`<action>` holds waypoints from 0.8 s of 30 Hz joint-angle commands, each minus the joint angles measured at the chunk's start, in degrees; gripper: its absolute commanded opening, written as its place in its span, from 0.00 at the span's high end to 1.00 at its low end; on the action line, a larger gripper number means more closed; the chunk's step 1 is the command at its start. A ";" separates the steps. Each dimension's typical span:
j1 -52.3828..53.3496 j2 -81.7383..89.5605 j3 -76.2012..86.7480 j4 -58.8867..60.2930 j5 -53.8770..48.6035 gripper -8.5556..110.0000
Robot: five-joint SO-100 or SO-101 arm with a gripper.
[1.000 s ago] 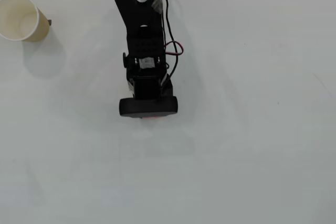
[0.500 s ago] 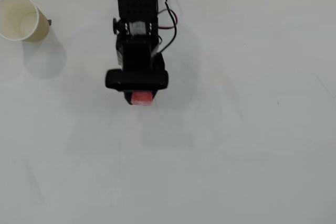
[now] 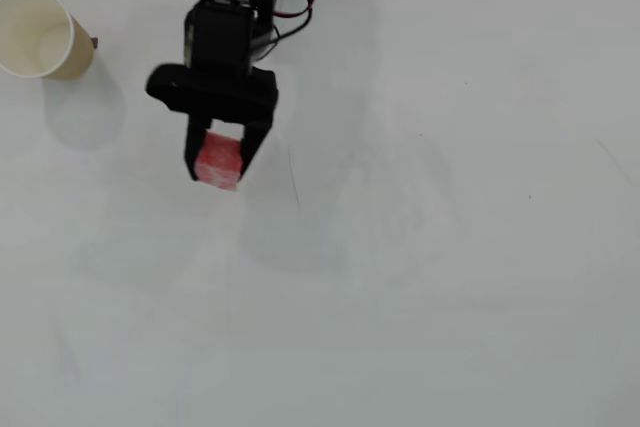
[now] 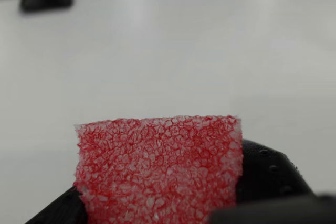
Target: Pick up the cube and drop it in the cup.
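Note:
The red cube [image 3: 218, 161] sits between the black fingers of my gripper [image 3: 218, 165], which is shut on it. In the overhead view it is at upper centre-left, right of the cup and lower in the frame. In the wrist view the cube [image 4: 160, 171] fills the lower middle, speckled and rough, with black fingers [image 4: 268, 174] on both sides of it. The cream-white paper cup [image 3: 40, 35] stands at the top left of the overhead view, mouth open, apart from the gripper. The cup is out of view in the wrist camera.
The white table [image 3: 420, 247] spreads to the right and below the arm. A tiny dark speck [image 3: 94, 43] lies right next to the cup. Red and black wires [image 3: 300, 2] hang by the arm at the top.

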 commanded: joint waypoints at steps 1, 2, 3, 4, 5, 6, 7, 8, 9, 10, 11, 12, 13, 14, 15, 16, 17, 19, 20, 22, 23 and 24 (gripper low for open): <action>4.39 9.05 -0.88 0.70 -0.44 0.92; 5.36 10.28 -0.53 1.05 -0.44 0.92; 6.42 11.51 0.00 1.05 -0.44 0.92; 7.29 12.66 0.44 1.23 -0.44 0.92; 8.35 13.71 0.97 1.32 -0.44 0.92; 9.32 14.59 1.41 1.41 -0.44 0.92; 10.28 15.29 1.58 1.85 -0.44 0.92; 11.25 15.91 1.76 2.29 -0.44 0.92; 12.30 16.44 2.11 2.37 -0.44 0.92; 13.45 17.05 2.37 2.46 -0.44 0.92; 14.59 17.75 2.64 2.46 -0.44 0.92; 15.64 18.28 2.99 2.55 -0.44 0.93; 16.70 18.90 3.34 2.64 -0.44 0.93; 17.84 19.51 3.52 2.90 -0.44 0.93; 18.90 20.04 3.87 2.99 -0.44 0.93; 20.04 20.48 4.13 3.08 -0.44 0.93; 21.09 20.92 4.39 3.16 -0.44 0.93; 23.20 21.45 4.57 3.69 -0.44 0.93; 24.08 21.80 4.57 3.87 -0.44 0.93; 25.75 22.50 4.57 4.04 -0.44 0.93; 26.54 22.85 4.57 4.04 -0.44 0.93; 27.51 23.20 4.57 4.04 -0.44 0.93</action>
